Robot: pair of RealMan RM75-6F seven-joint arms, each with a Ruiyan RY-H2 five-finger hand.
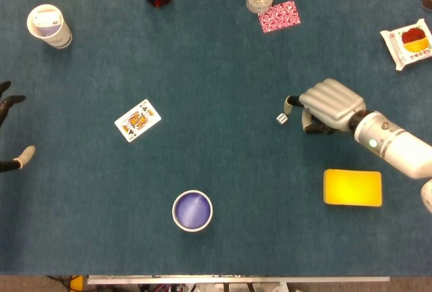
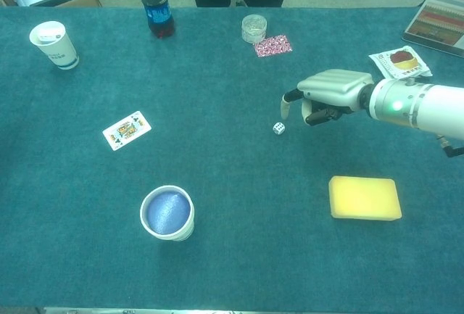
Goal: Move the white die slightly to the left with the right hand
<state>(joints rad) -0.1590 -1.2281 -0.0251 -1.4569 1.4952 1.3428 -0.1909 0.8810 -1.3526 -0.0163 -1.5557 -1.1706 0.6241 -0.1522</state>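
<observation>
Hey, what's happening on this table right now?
A robot's right hand hovers beside a small white die on the blue-green cloth table, its fingers curled and not touching the die. The die lies loose just left of the fingertips. A playing card, a blue-lined paper cup and a yellow sponge lie untouched.

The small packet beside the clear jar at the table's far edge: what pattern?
The packet has a red-and-white speckled pattern, clearest in the head view.

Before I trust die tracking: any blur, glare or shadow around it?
Head view: white die small but sharp, even light, no glare. Chest view: die equally crisp, only a faint shadow under the right hand; pips small but readable.
</observation>
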